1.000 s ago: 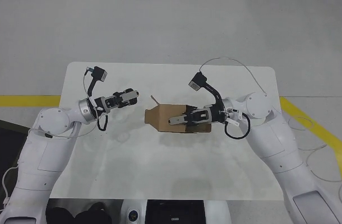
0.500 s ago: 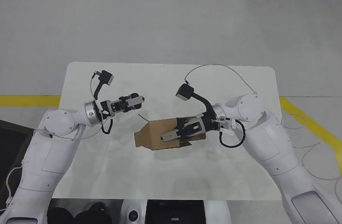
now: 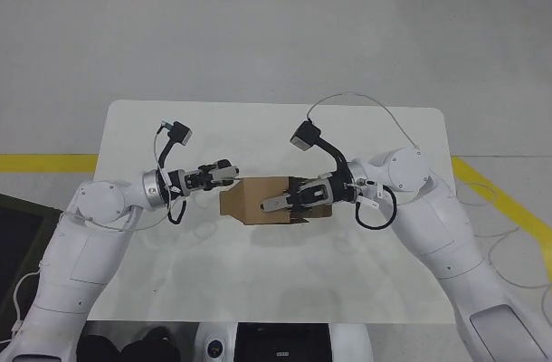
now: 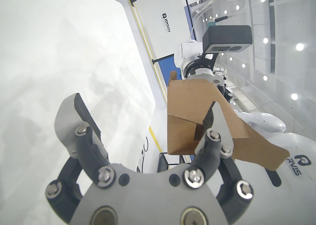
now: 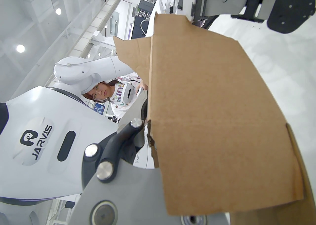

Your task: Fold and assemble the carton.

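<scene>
The brown carton [image 3: 251, 201] is held a little above the middle of the white table [image 3: 167, 281], partly folded, with loose flaps at its ends. My right gripper [image 3: 278, 202] is shut on one carton [image 5: 212, 112] panel; one finger [image 5: 139, 110] shows at the panel's edge and the other is hidden behind the cardboard. My left gripper [image 3: 225, 172] is open at the carton's far left corner. In the left wrist view its fingers [image 4: 81, 112] stand wide apart, and one fingertip overlaps an end flap of the carton [image 4: 192, 102]. I cannot tell whether it touches.
A thin cable [image 3: 366, 104] arcs above the right arm. A yellow floor line [image 3: 41, 163] runs past both sides of the table. Bare tabletop lies in front of and behind the carton.
My right gripper has carried the carton left and turned it. My left gripper has moved right and nearer, closing in on the carton's left end.
</scene>
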`<action>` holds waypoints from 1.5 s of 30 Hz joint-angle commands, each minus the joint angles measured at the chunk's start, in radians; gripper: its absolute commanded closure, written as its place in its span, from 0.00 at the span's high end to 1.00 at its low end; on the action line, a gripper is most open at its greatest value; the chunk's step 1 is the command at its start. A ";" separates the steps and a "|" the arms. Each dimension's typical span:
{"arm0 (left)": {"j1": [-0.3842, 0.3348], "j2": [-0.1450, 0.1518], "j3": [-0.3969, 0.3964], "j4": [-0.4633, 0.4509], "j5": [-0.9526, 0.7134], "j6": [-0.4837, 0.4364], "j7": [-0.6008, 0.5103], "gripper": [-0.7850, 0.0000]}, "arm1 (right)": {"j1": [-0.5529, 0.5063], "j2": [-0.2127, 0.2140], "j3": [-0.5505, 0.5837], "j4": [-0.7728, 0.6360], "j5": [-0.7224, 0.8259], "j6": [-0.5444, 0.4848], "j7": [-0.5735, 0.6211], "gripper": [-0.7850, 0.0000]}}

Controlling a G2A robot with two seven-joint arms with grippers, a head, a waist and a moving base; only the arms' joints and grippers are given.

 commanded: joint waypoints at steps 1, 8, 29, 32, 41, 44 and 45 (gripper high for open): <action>0.009 0.001 0.001 -0.009 -0.004 0.001 -0.009 1.00 | -0.002 0.001 0.004 0.004 0.002 0.002 -0.007 0.00; 0.039 0.003 0.008 -0.031 -0.003 0.003 -0.021 1.00 | -0.004 0.002 0.011 0.015 0.005 0.002 -0.020 0.00; 0.010 -0.003 0.055 -0.058 0.017 0.005 -0.010 1.00 | 0.002 -0.002 -0.004 0.013 0.011 -0.005 -0.017 0.00; 0.011 -0.003 0.053 -0.059 0.016 0.004 -0.011 1.00 | 0.002 -0.002 -0.004 0.013 0.010 -0.007 -0.017 0.00; 0.016 0.001 0.035 -0.064 0.004 0.001 -0.010 1.00 | 0.001 0.001 0.009 0.031 -0.001 -0.004 -0.036 0.00; 0.021 0.004 0.015 -0.061 -0.002 -0.001 -0.008 1.00 | 0.000 0.006 0.028 0.046 -0.032 0.007 -0.054 0.00; 0.023 0.005 0.008 -0.060 -0.005 -0.001 -0.008 1.00 | -0.001 0.008 0.034 0.049 -0.034 0.010 -0.058 0.00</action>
